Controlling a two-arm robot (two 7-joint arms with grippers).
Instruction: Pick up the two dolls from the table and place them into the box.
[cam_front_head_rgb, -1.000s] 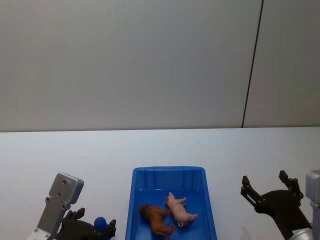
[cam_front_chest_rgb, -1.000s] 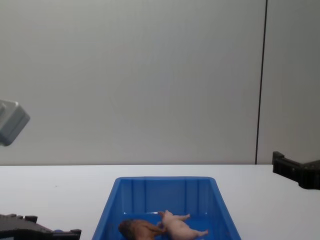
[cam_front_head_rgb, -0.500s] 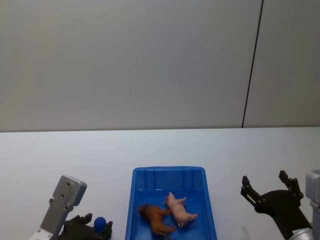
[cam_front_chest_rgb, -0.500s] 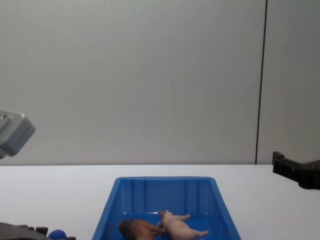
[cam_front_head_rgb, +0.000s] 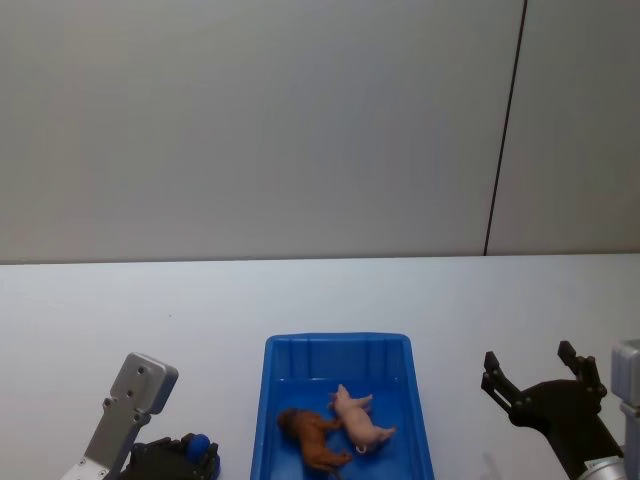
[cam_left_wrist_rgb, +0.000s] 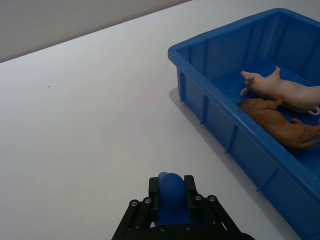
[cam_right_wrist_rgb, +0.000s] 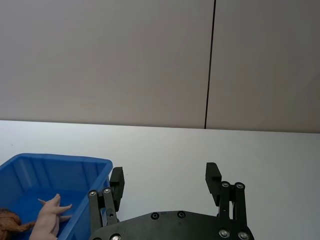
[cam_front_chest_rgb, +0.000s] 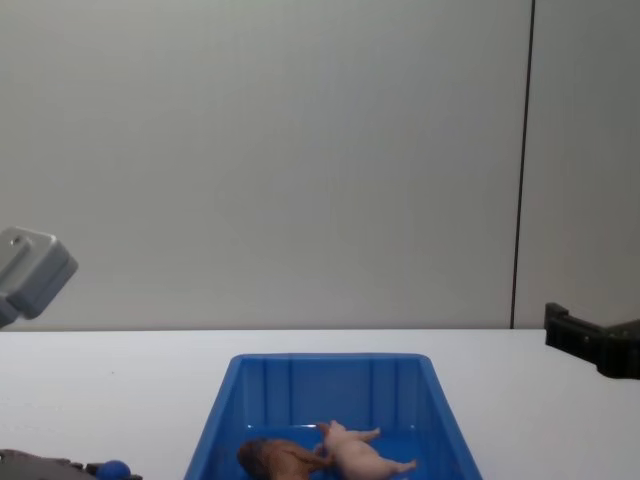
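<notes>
Both dolls lie inside the blue box: the pale pink pig on its side, and the brown animal touching it on its left. The left wrist view also shows the pig and the brown animal on the floor of the box. My left gripper sits low over the table, left of the box, shut on a small blue ball. My right gripper hangs open and empty to the right of the box, with the same wide gap in its wrist view.
A plain grey wall with a dark vertical seam rises behind the white table. The left arm's grey wrist block shows at the chest view's left edge. White tabletop lies bare behind and on both sides of the box.
My left gripper has closed on the blue ball. The dolls, the box and the right gripper have not moved.
</notes>
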